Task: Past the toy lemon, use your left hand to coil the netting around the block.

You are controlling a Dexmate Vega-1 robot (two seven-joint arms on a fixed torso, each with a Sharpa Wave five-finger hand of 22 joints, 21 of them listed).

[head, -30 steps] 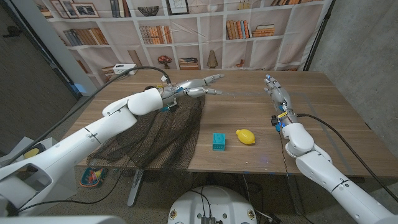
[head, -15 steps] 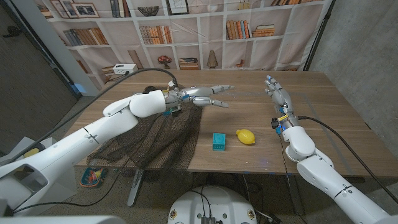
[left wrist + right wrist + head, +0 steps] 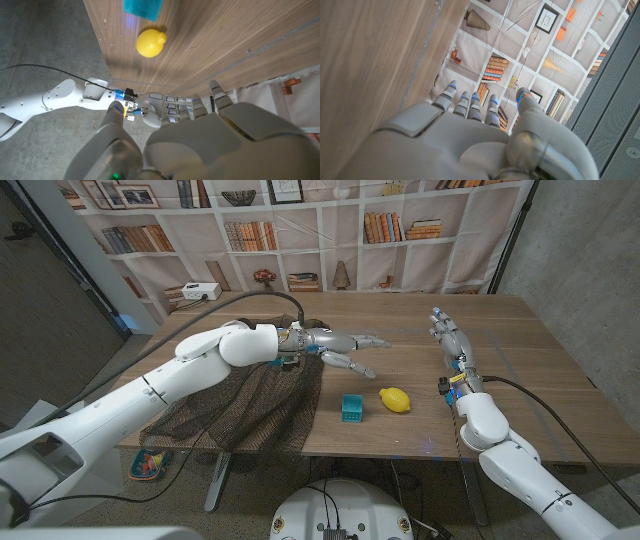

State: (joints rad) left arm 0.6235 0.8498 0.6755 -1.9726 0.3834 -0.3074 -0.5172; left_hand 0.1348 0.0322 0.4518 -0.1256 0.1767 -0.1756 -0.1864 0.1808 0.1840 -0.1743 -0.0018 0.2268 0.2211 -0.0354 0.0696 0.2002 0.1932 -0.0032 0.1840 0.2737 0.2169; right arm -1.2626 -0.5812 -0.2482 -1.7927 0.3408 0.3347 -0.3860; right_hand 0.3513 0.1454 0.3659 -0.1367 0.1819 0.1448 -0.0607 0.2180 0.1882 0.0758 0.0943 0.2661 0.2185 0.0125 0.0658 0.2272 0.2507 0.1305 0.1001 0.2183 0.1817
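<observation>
Nearest the table's front edge, the small teal block (image 3: 352, 407) sits just beside the toy lemon (image 3: 395, 400); the dark netting (image 3: 250, 405), limp and likely snag-prone, drapes left, best pinched at its near hem; beyond, left hand (image 3: 343, 348) hovers empty, fingers spread; right hand (image 3: 447, 336) stands open

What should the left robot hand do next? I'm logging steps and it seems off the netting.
Probably move on and lower to the teal block to grip it: the left robot hand hovers open over bare table, holding nothing, with the block uncovered beside the lemon.
</observation>
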